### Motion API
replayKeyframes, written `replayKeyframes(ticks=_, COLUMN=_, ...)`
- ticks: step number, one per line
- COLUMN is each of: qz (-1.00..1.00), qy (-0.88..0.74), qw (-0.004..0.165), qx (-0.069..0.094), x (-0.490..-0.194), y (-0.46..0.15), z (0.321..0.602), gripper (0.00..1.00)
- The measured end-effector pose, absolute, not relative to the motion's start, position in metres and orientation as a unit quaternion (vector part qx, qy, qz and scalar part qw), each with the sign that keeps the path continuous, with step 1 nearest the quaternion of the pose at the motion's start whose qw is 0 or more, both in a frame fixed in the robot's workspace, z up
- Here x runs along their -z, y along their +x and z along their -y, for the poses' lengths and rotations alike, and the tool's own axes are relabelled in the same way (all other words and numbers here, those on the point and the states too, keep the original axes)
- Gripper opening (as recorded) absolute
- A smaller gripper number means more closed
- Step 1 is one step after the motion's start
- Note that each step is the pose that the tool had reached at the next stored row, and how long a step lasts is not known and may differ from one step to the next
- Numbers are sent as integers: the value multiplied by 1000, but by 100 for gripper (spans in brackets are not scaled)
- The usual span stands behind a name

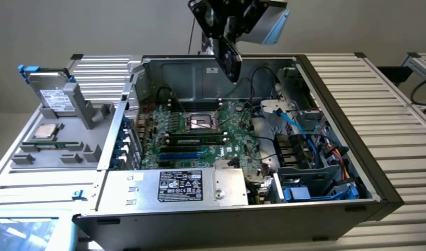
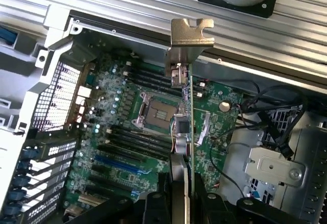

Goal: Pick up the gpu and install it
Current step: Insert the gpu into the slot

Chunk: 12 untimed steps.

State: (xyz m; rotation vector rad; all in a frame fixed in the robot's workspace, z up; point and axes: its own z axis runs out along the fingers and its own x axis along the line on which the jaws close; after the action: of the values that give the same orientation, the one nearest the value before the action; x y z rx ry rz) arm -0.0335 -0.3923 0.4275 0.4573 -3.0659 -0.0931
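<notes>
My gripper [image 1: 224, 29] hangs above the rear of the open computer case [image 1: 338, 73], shut on the gpu [image 1: 227, 58]. From the exterior view the card is a dark slab held on edge, pointing down toward the motherboard [image 1: 198, 133] and clear of it. In the wrist view the gpu [image 2: 185, 127] is edge-on between my gripper [image 2: 181, 203] and the board below. Its gold-coloured end bracket [image 2: 190, 32] is at the far end, and black fingers [image 2: 154, 206] clamp both faces. The card floats over the CPU socket [image 2: 156, 114], with the blue slot [image 2: 120, 165] off to one side.
A grey fixture at the exterior view's left carries a silver hard drive [image 1: 54, 95] and a processor chip [image 1: 45, 133]. Inside the case are the power supply [image 1: 181, 185], a seated memory stick [image 1: 195, 140], loose black and blue cables [image 1: 296, 130], and the drive cage [image 1: 303, 172].
</notes>
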Motion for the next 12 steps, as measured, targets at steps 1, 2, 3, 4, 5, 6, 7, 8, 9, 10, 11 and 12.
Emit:
replayKeyframes(ticks=1, qz=987, qy=156, qw=20, qx=30, x=-427, y=-34, z=392, gripper=29)
replayKeyframes(ticks=2, qz=986, qy=165, qw=21, qx=31, x=-427, y=-33, z=392, gripper=29)
replayKeyframes(ticks=3, qz=984, qy=174, qw=21, qx=31, x=-428, y=-34, z=392, gripper=29)
replayKeyframes(ticks=4, qz=982, qy=183, qw=21, qx=31, x=-427, y=-34, z=392, gripper=29)
replayKeyframes(ticks=5, qz=981, qy=192, qw=21, qx=32, x=-427, y=-34, z=392, gripper=29)
replayKeyframes(ticks=6, qz=979, qy=201, qw=21, qx=32, x=-427, y=-34, z=392, gripper=29)
replayKeyframes(ticks=7, qz=977, qy=210, qw=22, qx=32, x=-427, y=-34, z=392, gripper=29)
replayKeyframes(ticks=8, qz=975, qy=219, qw=22, qx=32, x=-427, y=-34, z=392, gripper=29)
replayKeyframes(ticks=9, qz=973, qy=228, qw=22, qx=31, x=-427, y=-34, z=392, gripper=29)
replayKeyframes(ticks=10, qz=971, qy=236, qw=22, qx=31, x=-427, y=-34, z=392, gripper=29)
replayKeyframes(ticks=11, qz=969, qy=245, qw=23, qx=31, x=-427, y=-34, z=392, gripper=29)
replayKeyframes(ticks=12, qz=966, qy=254, qw=23, qx=31, x=-427, y=-34, z=392, gripper=29)
